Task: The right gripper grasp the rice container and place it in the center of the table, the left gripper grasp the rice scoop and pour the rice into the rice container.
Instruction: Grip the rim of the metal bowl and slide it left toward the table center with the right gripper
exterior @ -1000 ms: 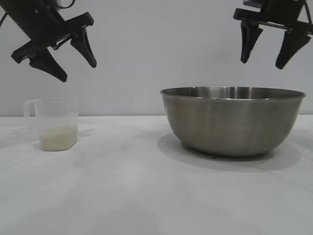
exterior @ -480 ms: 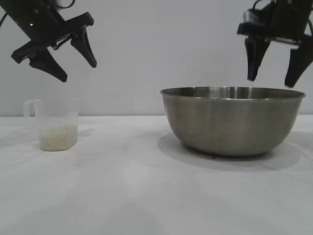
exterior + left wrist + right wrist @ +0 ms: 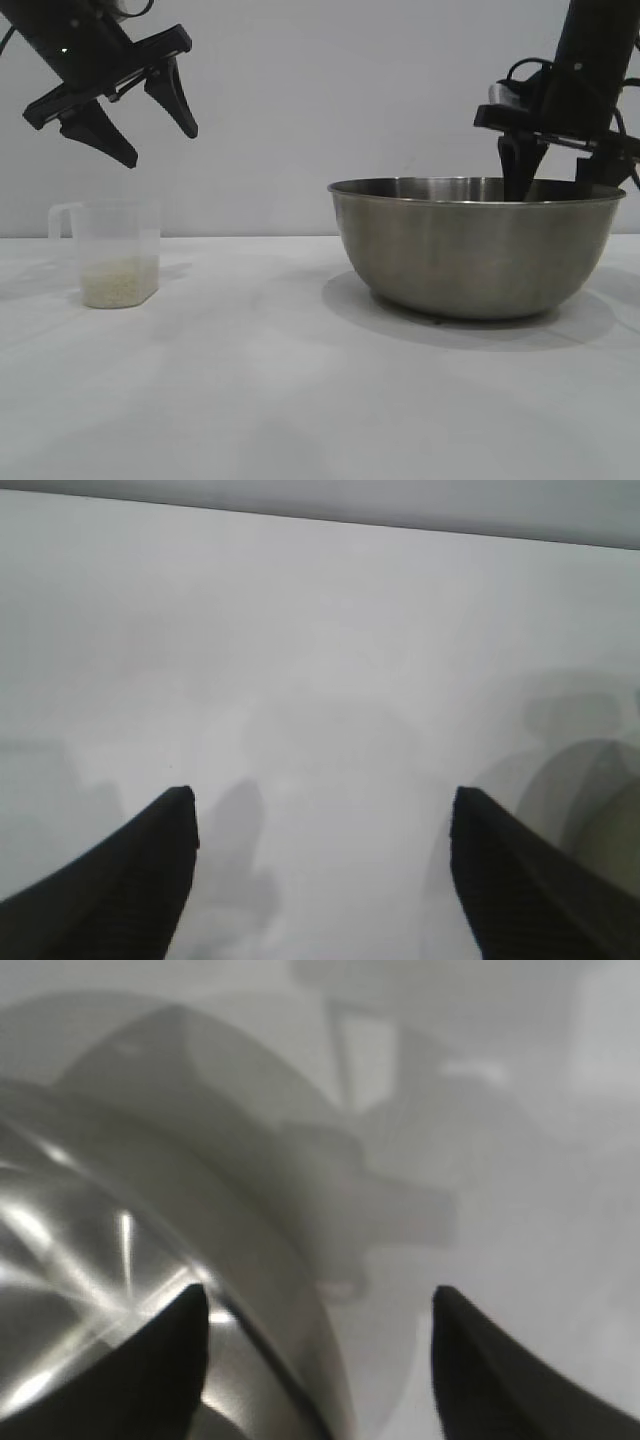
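Exterior view: the bowl stands on the table at the right side, well apart from the scoop at the left, which sits upright with its handle turned away from the bowl and a low layer of rice in its bottom. The right gripper points steeply down at the bowl's right rim, one finger dipping inside the bowl and the other outside the wall, with a clear gap between them and nothing pinched. The left gripper hangs in the air above the scoop, tilted, fingers spread and holding nothing.

Left wrist view: two dark fingertips stand wide apart over bare white tabletop (only shadows lie between them).

Right wrist view: the fingers straddle the bowl's rim, one fingertip over the shiny inside, the other over the table outside.
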